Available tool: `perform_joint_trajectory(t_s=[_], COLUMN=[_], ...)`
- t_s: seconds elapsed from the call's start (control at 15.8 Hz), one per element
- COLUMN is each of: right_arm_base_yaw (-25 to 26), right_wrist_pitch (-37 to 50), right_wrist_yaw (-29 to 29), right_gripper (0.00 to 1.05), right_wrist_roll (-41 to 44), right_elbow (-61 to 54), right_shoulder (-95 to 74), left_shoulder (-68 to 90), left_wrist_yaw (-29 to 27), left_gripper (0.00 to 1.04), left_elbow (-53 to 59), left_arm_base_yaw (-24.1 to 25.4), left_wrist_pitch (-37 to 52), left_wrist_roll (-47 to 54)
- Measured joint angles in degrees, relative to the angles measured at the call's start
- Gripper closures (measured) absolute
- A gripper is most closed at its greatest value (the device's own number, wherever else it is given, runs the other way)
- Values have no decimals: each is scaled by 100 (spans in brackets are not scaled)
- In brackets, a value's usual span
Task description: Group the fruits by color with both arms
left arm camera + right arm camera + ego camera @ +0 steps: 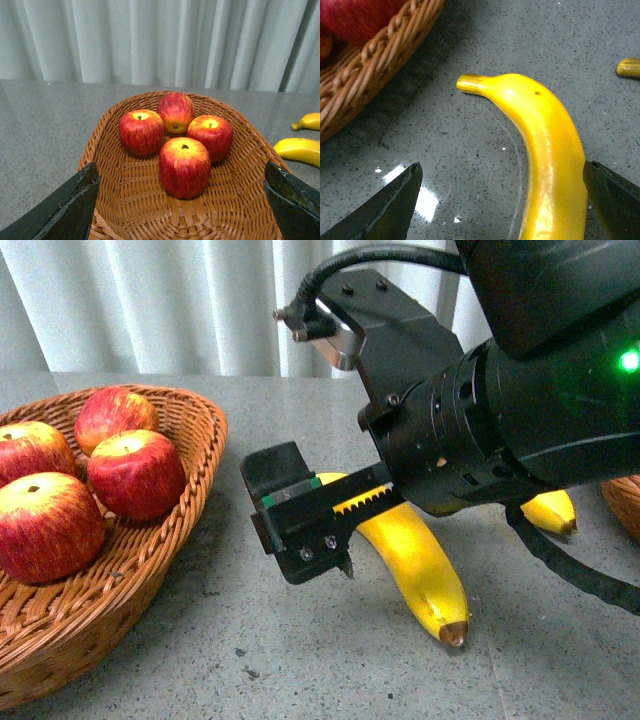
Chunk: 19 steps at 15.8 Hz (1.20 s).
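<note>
Yellow banana (415,560) lies on the desk (300,670), beside the basket (200,440) of apples (135,472). The right gripper (501,172) hangs over it, jaws wide open and empty. The banana's long axis crosses the gap, nearer one jaw. The left gripper (181,170) faces the basket, jaws wide, empty.

Red-yellow streaked apples (184,167), yellow bananas (420,565)

1 wicker basket (175,530) sits left on the grey speckled table (300,660), another basket (625,502) peeks in right, pale curtain (150,310) behind.
</note>
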State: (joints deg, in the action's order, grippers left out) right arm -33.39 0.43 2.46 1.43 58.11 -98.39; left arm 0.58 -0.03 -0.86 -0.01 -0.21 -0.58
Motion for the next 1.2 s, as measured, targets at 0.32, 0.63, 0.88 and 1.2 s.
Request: perform_joint_trajectory(t_s=[0.32, 0.63, 0.88, 1.2], right_arm_base_yaw=[109, 339, 345, 315], right_wrist_pitch=[42, 39, 136, 146], right_wrist_yaw=[-459, -678, -708, -713], right_gripper=[7, 7, 7, 7], right_wrist_roll=[142, 273, 461, 573], right_elbow=[208, 334, 103, -22], right_shoulder=[-479, -573, -590, -667], left_shoulder=[0, 0, 0, 0], left_wrist_yaw=[0, 0, 0, 2], left_gripper=[7, 7, 7, 7], left_elbow=[0, 0, 0, 0], left_arm_base_yaw=[0, 0, 0, 0], left_wrist_pitch=[0, -2, -2, -2], left_wrist_roll=[0, 0, 0, 0])
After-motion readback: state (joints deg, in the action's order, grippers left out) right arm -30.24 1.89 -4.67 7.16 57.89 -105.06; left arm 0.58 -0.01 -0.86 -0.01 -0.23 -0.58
